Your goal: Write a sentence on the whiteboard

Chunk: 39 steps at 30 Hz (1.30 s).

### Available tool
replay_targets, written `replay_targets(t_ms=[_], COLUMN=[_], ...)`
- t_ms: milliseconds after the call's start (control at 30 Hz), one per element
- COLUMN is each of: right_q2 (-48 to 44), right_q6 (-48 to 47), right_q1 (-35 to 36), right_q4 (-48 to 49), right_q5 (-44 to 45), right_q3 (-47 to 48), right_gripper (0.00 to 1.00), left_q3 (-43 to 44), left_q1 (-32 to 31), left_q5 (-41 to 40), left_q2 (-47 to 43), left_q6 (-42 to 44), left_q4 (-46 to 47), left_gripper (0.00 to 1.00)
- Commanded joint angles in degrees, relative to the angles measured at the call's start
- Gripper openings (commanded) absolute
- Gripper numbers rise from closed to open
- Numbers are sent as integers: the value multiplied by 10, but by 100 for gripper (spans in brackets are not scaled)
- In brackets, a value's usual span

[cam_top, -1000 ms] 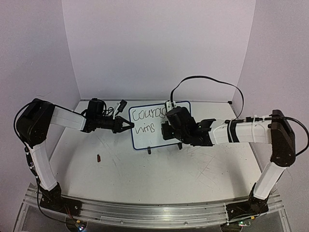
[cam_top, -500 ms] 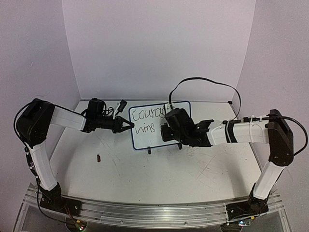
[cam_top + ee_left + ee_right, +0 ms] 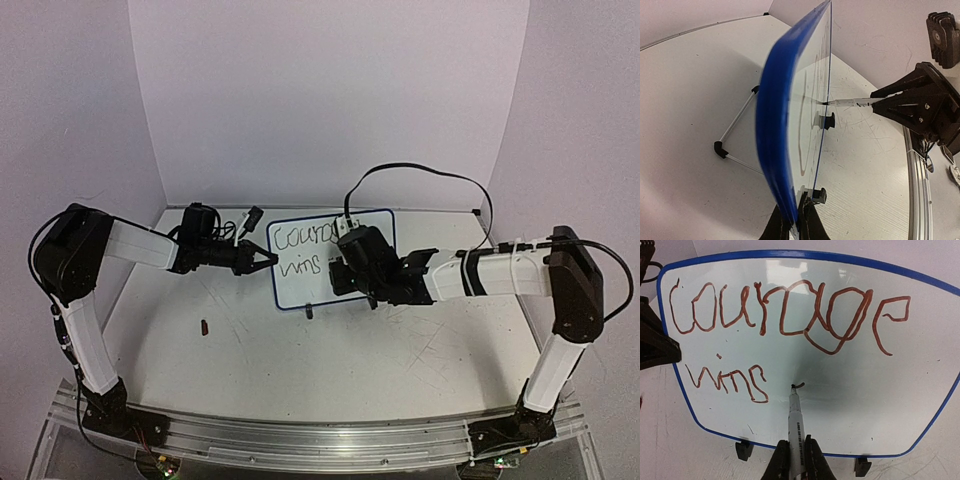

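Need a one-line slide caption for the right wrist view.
Right gripper holds marker on whiteboard; sentence reads "Courage wins" so far.

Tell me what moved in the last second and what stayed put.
The right claw, shut on the marker, slid a little leftward across the whiteboard. The left claw kept its clamp on the board's left edge, the board did not move, and the sentence seen from above looks unchanged.

1. The right gripper (image 3: 796, 459), holding the thin white marker pen (image 3: 795, 422), has slid a little to its own left along the small glossy blue-framed white board (image 3: 297, 291).
2. Its black elbow (image 3: 568, 285) followed.
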Motion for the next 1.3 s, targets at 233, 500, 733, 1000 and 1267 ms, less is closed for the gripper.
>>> replay_targets(t_ms=[233,500,733,1000,1267], right_q2=[15,12,-2,-8,-6], right_q6=[4,12,14,12,2], right_q1=[3,4,5,4,1], right_q4=[8,0,-2,-19,-11], right_q5=[-21,-21,-5,23,49], right_q3=[8,-1,-11,-7,9], right_gripper=[0,0,0,0,0], left_q3=[11,10,9,9,10], left_q1=[6,6,6,6,6], left_q5=[-89,-89,-89,-89,-89], left_q2=[-2,-3,-3,-2,-3], left_q6=[46,46,46,46,46], left_q4=[-24,-24,-24,-25,-25], left_gripper=[0,0,0,0,0])
